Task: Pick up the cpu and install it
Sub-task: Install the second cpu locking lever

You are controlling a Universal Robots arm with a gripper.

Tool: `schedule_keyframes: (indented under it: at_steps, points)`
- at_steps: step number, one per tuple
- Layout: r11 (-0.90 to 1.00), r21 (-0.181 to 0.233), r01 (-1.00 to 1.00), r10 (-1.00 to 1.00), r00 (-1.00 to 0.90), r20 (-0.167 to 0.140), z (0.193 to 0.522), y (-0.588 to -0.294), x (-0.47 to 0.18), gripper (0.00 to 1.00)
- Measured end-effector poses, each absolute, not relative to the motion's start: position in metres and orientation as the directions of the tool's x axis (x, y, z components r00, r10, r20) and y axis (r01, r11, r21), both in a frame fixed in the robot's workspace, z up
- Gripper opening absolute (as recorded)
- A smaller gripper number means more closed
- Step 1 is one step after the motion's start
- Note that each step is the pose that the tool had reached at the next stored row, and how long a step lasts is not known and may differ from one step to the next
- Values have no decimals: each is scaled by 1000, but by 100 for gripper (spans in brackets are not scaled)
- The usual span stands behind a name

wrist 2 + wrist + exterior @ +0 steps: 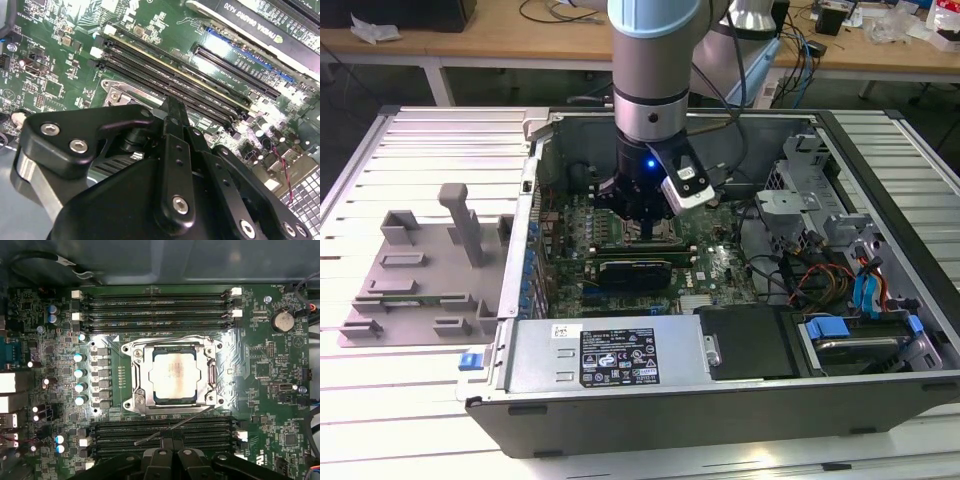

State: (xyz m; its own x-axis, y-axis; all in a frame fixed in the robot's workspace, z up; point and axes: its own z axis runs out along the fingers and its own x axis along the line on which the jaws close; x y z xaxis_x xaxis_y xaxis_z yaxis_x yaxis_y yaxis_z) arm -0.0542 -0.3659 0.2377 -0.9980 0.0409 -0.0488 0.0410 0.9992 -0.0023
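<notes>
The cpu [173, 376], a small square chip with a pale silvery top, lies flat in the socket, framed by the metal bracket [141, 371] on the green motherboard [260, 340]. A thin metal lever [172, 429] slants loose across the memory slots beside the socket. My gripper [174, 446] hovers just off that side of the socket, shut with nothing between its black fingers [172, 117]. In the exterior view my gripper [645, 225] hangs low inside the open computer case [670, 410], covering the socket.
A grey plastic fixture [420, 260] lies on the slatted table at the exterior view's left. Inside the case are a graphics card [635, 270], a power supply with a label [610, 355], and a drive cage with cables [840, 290]. Memory slots [155, 302] flank the socket.
</notes>
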Motion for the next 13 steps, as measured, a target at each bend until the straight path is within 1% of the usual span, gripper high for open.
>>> schedule_keyframes:
  at_steps: [6, 13]
  points:
    - [999, -2, 41, 41, -997, -62, 229, -366, -56, 11]
    - [1000, -2, 10, 10, -998, -65, 226, -366, -68, 11]
